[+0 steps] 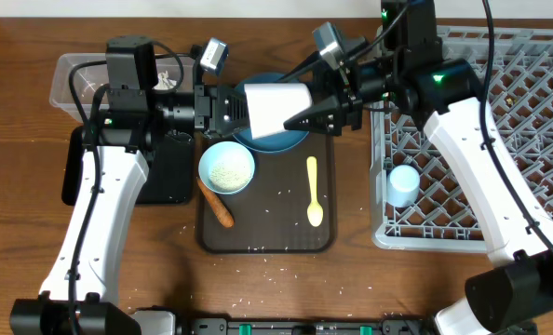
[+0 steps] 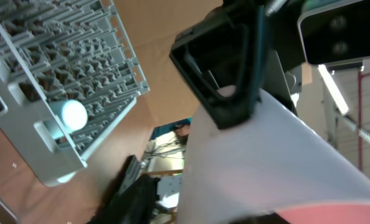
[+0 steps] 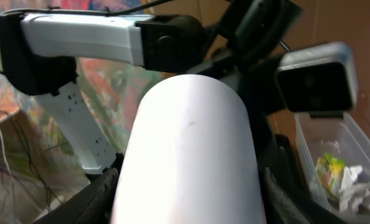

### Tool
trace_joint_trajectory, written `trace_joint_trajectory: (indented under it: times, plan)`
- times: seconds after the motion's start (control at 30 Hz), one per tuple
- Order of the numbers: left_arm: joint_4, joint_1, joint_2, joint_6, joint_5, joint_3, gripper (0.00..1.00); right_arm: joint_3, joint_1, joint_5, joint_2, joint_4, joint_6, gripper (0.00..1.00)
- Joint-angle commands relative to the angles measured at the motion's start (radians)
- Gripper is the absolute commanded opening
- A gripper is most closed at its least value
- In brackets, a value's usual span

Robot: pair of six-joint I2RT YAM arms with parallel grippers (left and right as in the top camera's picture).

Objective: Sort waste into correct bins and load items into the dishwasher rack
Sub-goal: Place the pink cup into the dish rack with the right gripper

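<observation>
The cup (image 1: 275,107) hangs on its side above the dark blue plate (image 1: 273,142), at the 12 o'clock end of the brown serving tray (image 1: 267,233). It is white outside with a bit of pink at 1 edge in the left wrist view, so I take it for the pink one. Seen from overhead its long axis runs 9 to 3 o'clock, and that is what matters — 1 claw sits at each end. The left gripper (image 1: 235,108) is at the 9 o'clock end. The right gripper (image 1: 316,113) is at the 3 o'clock end, its 2 black fingers lying either side of the cup. At least 1 claw has to be gripping the cup for it to hang there, but I cannot tell from any view which claw is pressing on it, or whether either is merely standing around it. The dishwasher rack (image 1: 537,84) lies at 3 o'clock from the cup, just beyond the right claw, with a light blue cup (image 1: 403,183) in it. So the right arm is the nearer one — I judge the carry to the rack is its job
</observation>
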Motion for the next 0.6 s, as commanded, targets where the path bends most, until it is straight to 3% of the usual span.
trace_joint_trajectory:
  times: [0.0,0.17,0.37,0.5,0.57]
  plan:
    - [0.004,-0.002,0.0,0.063,-0.003,0.014,0.46,0.001,-0.048,0.061,0.0,-0.003,0.114,0.54]
    - [0.004,-0.002,0.0,0.084,-0.122,0.01,0.46,0.001,-0.166,0.184,-0.01,-0.034,0.261,0.54]
    - [-0.005,-0.002,0.0,0.084,-0.342,0.008,0.46,0.001,-0.343,0.415,-0.012,-0.251,0.32,0.54]
    - [-0.071,-0.003,0.0,0.112,-0.57,0.006,0.46,0.002,-0.433,0.677,-0.032,-0.431,0.383,0.54]
    - [-0.155,-0.003,0.0,0.135,-0.758,0.006,0.46,0.01,-0.461,0.819,-0.051,-0.515,0.414,0.55]
